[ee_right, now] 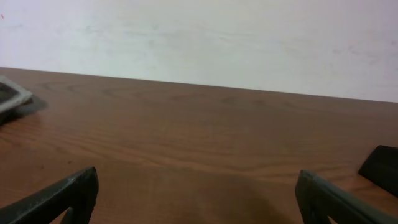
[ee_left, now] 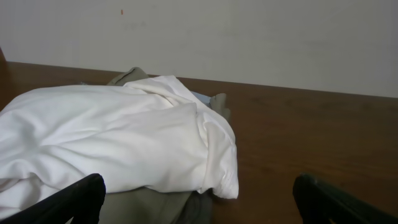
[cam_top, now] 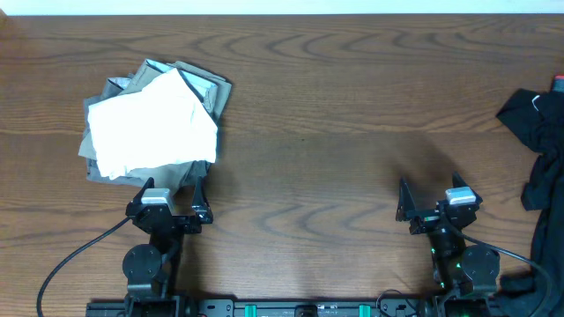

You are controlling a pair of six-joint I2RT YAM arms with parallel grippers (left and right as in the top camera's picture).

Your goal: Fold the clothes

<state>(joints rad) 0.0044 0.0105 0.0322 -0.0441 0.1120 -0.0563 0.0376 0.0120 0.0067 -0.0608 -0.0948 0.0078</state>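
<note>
Where the folded pile lies: upper left of the overhead frame, a white soft fabric garment point(cam_top: 150, 123) on top of grey-green folded garments point(cam_top: 210, 88), all resting on the brown wood-grain table point(cam_top: 335, 106).
White garment, left wrist view: rumpled, it fills the left and middle of the frame point(ee_left: 112, 143), and its rounded corner hangs over the grey-green garments point(ee_left: 168, 208).
Left gripper point(cam_top: 174, 188): lower left of the overhead frame, at the pile's near edge. Its jaws are spread wide and grasp nothing. Its black fingers point(ee_left: 68, 202) sit in the bottom corners of its wrist view. Whether they touch the cloth cannot be told.
Right gripper point(cam_top: 429, 187): lower right of the overhead frame, over bare wood, well apart from any cloth. Its jaws are spread wide and empty, with its black fingers point(ee_right: 62, 199) in the bottom corners of its wrist view.
Black crumpled fabric garment point(cam_top: 539, 132): right edge of the overhead frame, unfolded and partly cut off. A dark corner point(ee_right: 380, 163) shows at the right edge of the right wrist view.
</note>
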